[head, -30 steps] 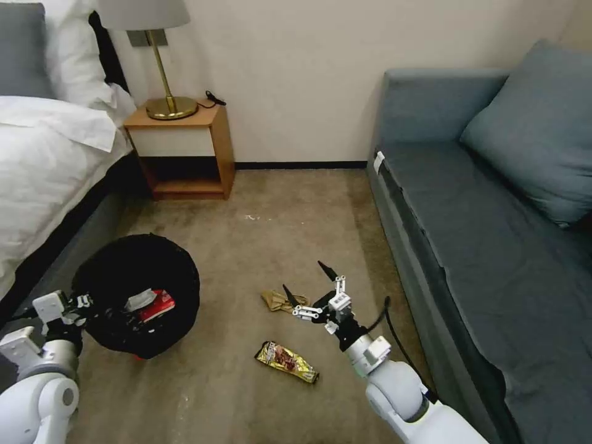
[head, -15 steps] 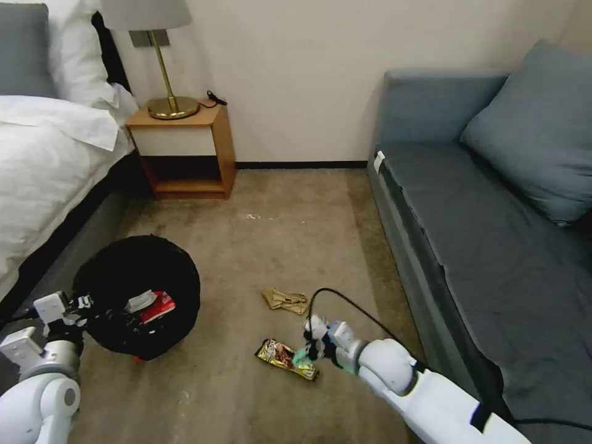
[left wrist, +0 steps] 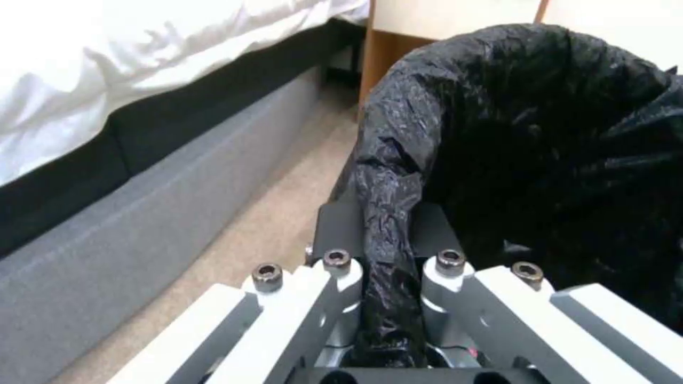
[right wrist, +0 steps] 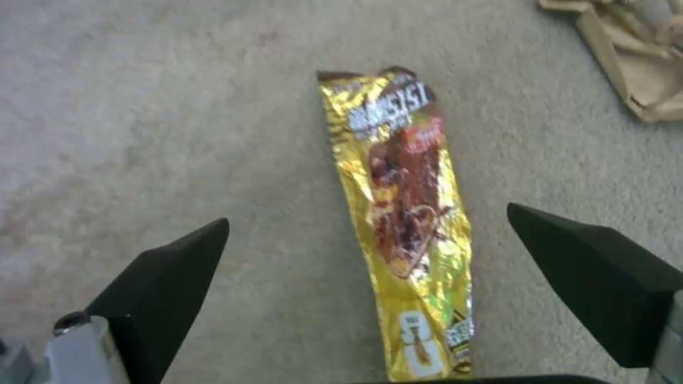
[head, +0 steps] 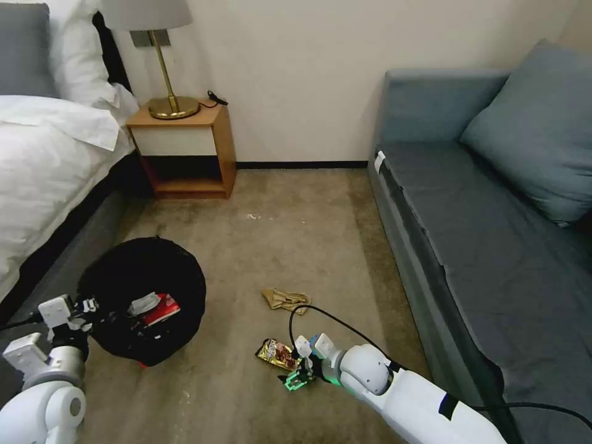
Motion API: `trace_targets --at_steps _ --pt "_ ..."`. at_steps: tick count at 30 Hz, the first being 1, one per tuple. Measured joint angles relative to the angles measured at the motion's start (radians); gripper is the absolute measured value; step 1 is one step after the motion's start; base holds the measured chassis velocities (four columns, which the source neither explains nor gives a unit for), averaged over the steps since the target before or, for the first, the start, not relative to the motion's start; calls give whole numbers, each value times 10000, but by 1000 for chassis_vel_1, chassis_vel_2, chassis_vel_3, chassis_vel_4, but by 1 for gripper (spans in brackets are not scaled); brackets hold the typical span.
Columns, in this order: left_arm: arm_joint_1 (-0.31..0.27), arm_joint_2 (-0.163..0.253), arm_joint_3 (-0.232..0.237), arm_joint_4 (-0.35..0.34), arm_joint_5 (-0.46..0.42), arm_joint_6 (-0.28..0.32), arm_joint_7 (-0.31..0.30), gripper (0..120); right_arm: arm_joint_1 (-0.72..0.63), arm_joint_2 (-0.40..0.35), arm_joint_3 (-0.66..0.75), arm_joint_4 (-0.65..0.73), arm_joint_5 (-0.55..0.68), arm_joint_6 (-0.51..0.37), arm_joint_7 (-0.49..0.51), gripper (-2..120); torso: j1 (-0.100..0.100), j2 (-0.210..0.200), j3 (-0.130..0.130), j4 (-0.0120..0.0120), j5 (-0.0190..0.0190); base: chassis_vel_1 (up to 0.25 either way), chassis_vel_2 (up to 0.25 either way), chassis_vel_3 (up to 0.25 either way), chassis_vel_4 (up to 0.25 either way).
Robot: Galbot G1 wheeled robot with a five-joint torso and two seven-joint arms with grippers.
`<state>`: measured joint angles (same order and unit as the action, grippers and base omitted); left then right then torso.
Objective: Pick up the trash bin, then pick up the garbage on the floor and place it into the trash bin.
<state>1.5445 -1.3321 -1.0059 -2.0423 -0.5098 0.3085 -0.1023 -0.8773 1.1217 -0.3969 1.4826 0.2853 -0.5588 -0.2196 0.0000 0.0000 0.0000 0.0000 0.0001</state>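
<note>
The trash bin (head: 145,290), lined with a black bag, is held up off the carpet at the left with a red-and-white packet (head: 161,308) inside. My left gripper (head: 94,306) is shut on its rim, pinching the crinkly black bag (left wrist: 388,224) between the fingers. A shiny gold snack wrapper (head: 276,353) lies flat on the floor. My right gripper (head: 297,373) hangs low over it, open, with the wrapper (right wrist: 402,213) lying between the two black fingertips (right wrist: 178,266). Crumpled tan paper (head: 285,300) lies a little farther off on the carpet.
A bed (head: 43,160) runs along the left, close behind the bin. A wooden nightstand (head: 182,145) with a brass lamp stands at the far wall. A grey-blue sofa (head: 481,216) borders the right. Open carpet (head: 290,222) lies between them.
My right arm has swung down and toward me, from above the tan paper to low over the gold wrapper, fingers now pointing at the floor. The left gripper still holds the bin's rim.
</note>
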Motion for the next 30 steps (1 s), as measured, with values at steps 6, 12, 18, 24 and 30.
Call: trace_targets --at_steps 6,12,18,24,30 --pt "-18 -35 7 -13 43 12 10 5 142 306 -124 -585 -136 76 75 99 0 0 0 0 -2 0 0 0 0" --pt "-73 70 -30 55 -27 12 27 5 200 677 -394 -996 -327 86 576 88 1 -1 0 0 -2 0 0 0 0" --pt "-116 175 -50 155 -155 11 36 5 242 796 -605 -1235 -583 87 1080 82 0 -1 0 0 -2 0 0 0 0" --pt "-182 242 -54 192 -227 12 43 5 255 727 -728 -1262 -837 -25 1516 70 0 0 0 1 -2 0 0 0 0" --pt "-213 258 -54 219 -252 12 46 5 129 665 -720 -1114 -810 -96 1528 49 0 0 0 1 -2 0 0 0 0"
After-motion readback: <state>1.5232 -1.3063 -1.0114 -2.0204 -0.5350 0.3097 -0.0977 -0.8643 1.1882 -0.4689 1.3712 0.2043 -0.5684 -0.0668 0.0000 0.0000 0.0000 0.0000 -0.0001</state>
